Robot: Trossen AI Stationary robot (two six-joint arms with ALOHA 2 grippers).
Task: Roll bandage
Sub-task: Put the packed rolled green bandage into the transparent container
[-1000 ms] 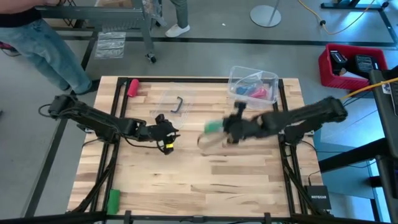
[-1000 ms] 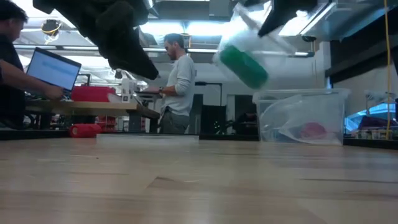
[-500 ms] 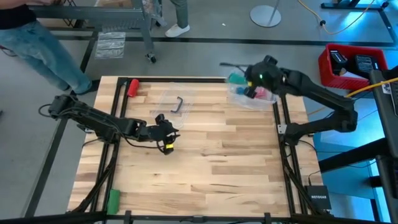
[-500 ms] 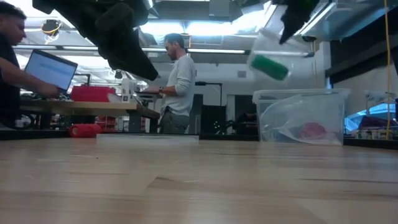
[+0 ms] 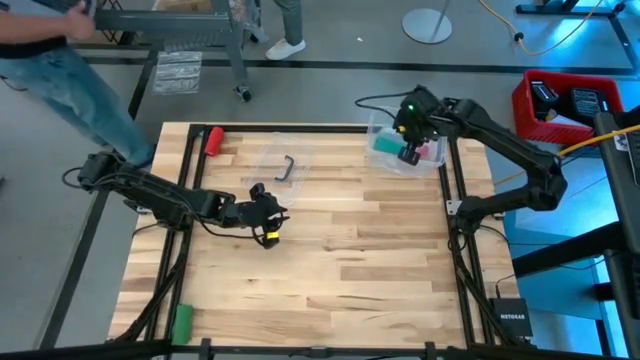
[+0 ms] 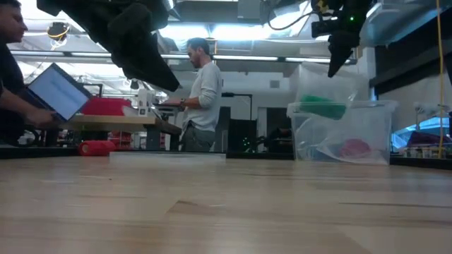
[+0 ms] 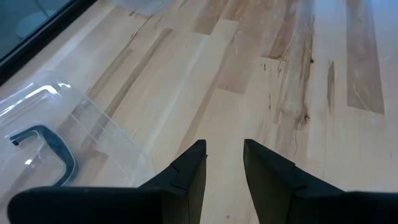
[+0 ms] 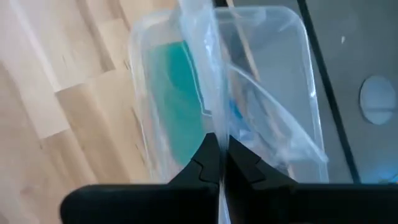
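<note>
The teal-green bandage [image 5: 385,143] is a compact roll inside a clear plastic bag [image 6: 321,85]. The bag hangs from my right gripper [image 5: 408,150] over the clear bin [image 5: 441,131] at the table's far right. In the low view the roll [image 6: 321,108] is level with the bin's rim [image 6: 339,105]. The right wrist view shows the roll [image 8: 177,93] through the plastic, with my right gripper [image 8: 219,152] shut. My left gripper [image 5: 268,222] hovers over the table's middle left, fingers a little apart and empty [image 7: 224,162]. My right gripper pinches the bag's upper edge [image 8: 208,118], a thin band of clear plastic, between its two shut fingers. The fingers come from above and point down. The bag hangs below them with the teal roll at its lower end, over the bin.
A clear lid with a dark handle [image 5: 285,166] lies on the table at the far middle, close to my left gripper [image 7: 43,143]. A pink-red roll [image 5: 213,138] lies at the far left, a small green roll [image 5: 181,322] at the near left. The bin holds pink and blue items [image 5: 428,152].
My right gripper has carried the bag with the teal roll from the table's middle toward the far right edge, then down over the clear bin. The roll has dropped to the level of the bin's rim.
</note>
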